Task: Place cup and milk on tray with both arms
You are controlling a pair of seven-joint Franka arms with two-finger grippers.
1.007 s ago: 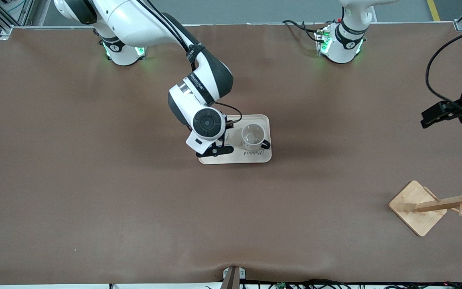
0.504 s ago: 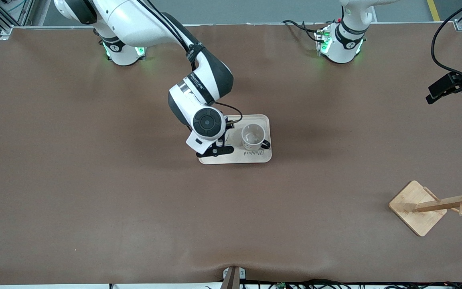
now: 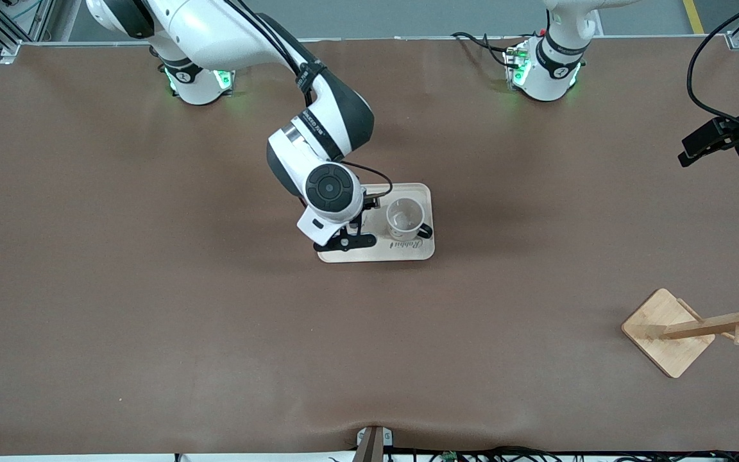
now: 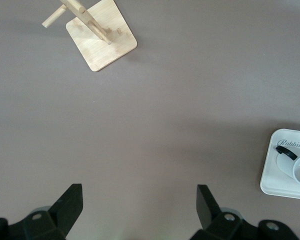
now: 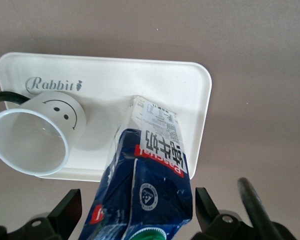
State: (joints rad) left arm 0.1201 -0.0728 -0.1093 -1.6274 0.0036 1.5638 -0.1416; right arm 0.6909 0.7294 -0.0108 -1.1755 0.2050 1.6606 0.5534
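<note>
The tray (image 3: pixel 408 250) lies on the brown table (image 3: pixel 151 289) about midway between the two arms' ends, its "Rabbit" script along the edge nearer the front camera; the cup (image 3: pixel 405 218) stands upright on it, in the half toward the left arm's end, mouth up, black handle pointing toward that same end, and the smiley face shows on its side in the right wrist view, cup (image 5: pixel 32 137); the milk (image 5: pixel 147 180) stands on the tray (image 5: pixel 140 75) beside the cup, in the half toward the right arm's end, close to it but apart, its white base on the tray floor and its blue top and green cap (image 5: pixel 147 233) up between the fingers; in the front view the wrist hides the carton; the right claw (image 3: pixel 346 239) is down over that part of the tray, its fingers (image 5: pixel 65 207) spread wider than the carton with a gap showing on each side, so it grips nothing; the left claw (image 4: pixel 140 206) hangs high over bare table at the left arm's end, fingers (image 4: pixel 70 200) wide apart and empty, the arm waiting; a wooden rack (image 3: pixel 690 330) on a square base (image 4: pixel 101 35) stands near that end, nearer the front camera than the tray and well apart from it
</note>
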